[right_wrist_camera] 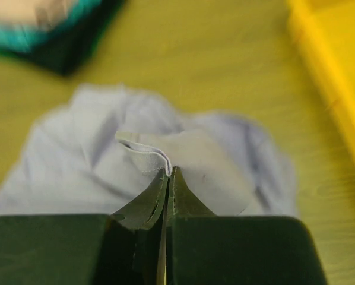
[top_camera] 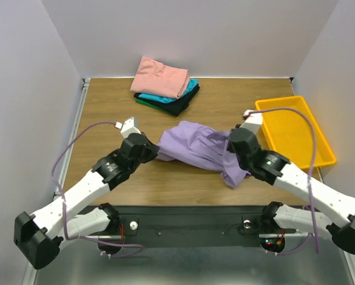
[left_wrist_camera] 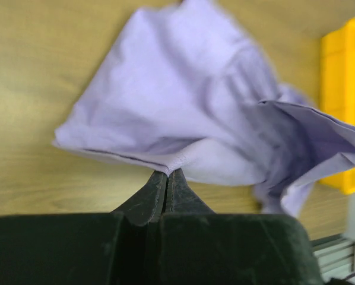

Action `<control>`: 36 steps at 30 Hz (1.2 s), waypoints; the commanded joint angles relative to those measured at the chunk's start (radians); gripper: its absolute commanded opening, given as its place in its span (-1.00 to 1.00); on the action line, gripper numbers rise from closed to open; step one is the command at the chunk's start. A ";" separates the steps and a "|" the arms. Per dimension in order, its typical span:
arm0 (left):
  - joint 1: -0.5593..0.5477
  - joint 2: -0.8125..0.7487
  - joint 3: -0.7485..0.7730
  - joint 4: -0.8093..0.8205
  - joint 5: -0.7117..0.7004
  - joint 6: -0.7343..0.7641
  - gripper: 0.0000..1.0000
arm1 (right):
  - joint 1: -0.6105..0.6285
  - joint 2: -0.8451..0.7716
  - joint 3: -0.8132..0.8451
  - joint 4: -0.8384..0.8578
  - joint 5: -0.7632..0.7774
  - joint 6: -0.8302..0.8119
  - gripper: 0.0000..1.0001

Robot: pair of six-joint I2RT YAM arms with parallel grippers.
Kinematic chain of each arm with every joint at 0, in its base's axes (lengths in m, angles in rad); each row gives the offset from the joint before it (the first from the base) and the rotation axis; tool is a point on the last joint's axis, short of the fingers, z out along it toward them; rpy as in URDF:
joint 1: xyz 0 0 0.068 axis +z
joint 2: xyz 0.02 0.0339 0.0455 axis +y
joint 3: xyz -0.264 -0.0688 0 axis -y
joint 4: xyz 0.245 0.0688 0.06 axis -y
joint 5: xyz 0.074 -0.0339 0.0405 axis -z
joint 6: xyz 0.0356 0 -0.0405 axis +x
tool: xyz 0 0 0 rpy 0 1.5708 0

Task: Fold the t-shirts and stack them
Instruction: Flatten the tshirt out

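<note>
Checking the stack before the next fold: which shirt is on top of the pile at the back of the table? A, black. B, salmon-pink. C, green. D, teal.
B: the salmon-pink shirt lies uppermost, with the teal shirt and black shirt showing under it.
</note>
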 commanded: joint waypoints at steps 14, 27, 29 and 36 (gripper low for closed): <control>0.012 -0.261 0.568 -0.107 -0.484 0.146 -1.00 | 0.008 -0.232 0.592 0.049 0.529 -0.348 -0.99; 0.012 -0.387 0.715 -0.057 -0.514 0.249 -1.00 | 0.006 -0.102 0.951 0.052 0.253 -0.578 -0.99; 0.014 -0.360 0.688 -0.061 -0.612 0.235 -1.00 | 0.008 -0.048 0.966 0.052 0.337 -0.634 -0.99; 0.021 -0.144 0.570 -0.241 -0.887 0.036 -1.00 | -0.099 0.254 0.951 0.066 0.445 -0.638 -0.99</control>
